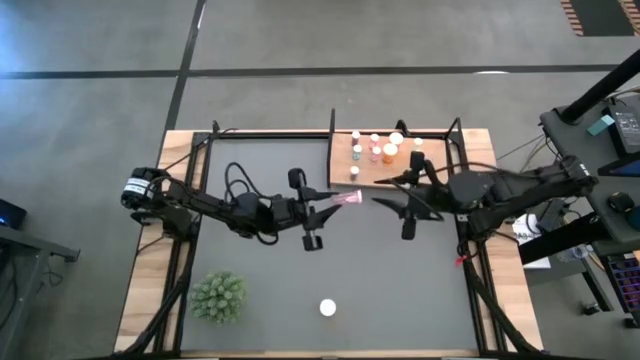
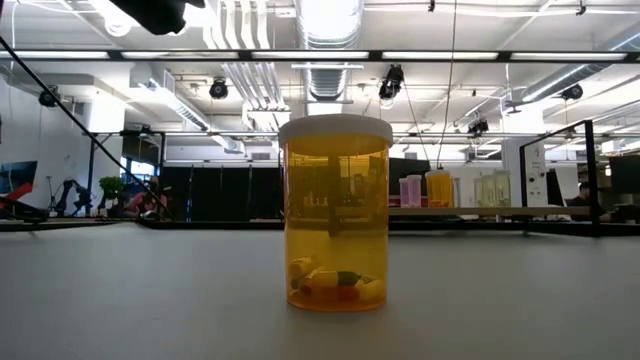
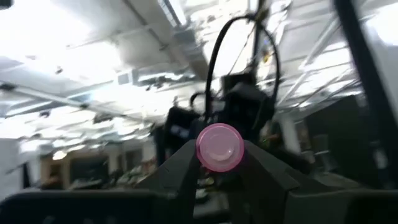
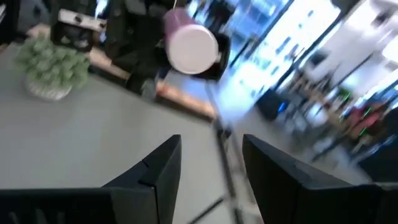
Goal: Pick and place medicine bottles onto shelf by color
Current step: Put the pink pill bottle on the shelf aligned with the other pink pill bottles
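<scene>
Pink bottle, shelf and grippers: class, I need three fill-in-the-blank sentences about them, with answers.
1. The left gripper is shut on a bottle whose body is ____.
2. The right gripper faces it with its fingers ____.
3. The lone orange bottle stands on the mat near the spiky green ____.

Answers: pink; open; plant

spiky green plant (image 1: 219, 297) at mat's (image 1: 260, 290) front-left corner

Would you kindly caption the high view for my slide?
Left pincer holds a pink bottle toward the open right pincer.
</scene>
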You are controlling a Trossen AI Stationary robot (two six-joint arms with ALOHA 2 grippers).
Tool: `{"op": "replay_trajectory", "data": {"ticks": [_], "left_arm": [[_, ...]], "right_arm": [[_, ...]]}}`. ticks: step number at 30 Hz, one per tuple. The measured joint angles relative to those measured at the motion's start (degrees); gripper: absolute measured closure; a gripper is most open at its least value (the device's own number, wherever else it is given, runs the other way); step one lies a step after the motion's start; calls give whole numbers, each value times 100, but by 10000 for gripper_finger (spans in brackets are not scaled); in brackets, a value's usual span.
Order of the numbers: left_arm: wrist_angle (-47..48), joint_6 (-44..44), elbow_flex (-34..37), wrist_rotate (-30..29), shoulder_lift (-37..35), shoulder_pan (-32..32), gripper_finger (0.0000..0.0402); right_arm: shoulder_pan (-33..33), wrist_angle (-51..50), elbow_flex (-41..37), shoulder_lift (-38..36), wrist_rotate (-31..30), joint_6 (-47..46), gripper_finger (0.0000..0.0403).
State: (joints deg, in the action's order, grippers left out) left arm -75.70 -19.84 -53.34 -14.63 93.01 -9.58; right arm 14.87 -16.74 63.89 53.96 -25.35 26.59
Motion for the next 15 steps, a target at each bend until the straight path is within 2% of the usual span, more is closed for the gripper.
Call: {"op": "replay_trajectory", "data": {"ticks": [3,7,11,15], "left_arm": [[-48,2,-2,340,0,0,307],[-54,4,-13,413,0,-1,307],[-61,4,-13,413,0,15,307],[-62,10,-20,413,0,17,307]], "right_arm": [[0,1251,-531,-35,25,516,241],[0,2531,-939,80,183,929,243],[2,2874,-1001,264,771,1024,241],[-2,2908,-793,476,795,1008,241]]}}
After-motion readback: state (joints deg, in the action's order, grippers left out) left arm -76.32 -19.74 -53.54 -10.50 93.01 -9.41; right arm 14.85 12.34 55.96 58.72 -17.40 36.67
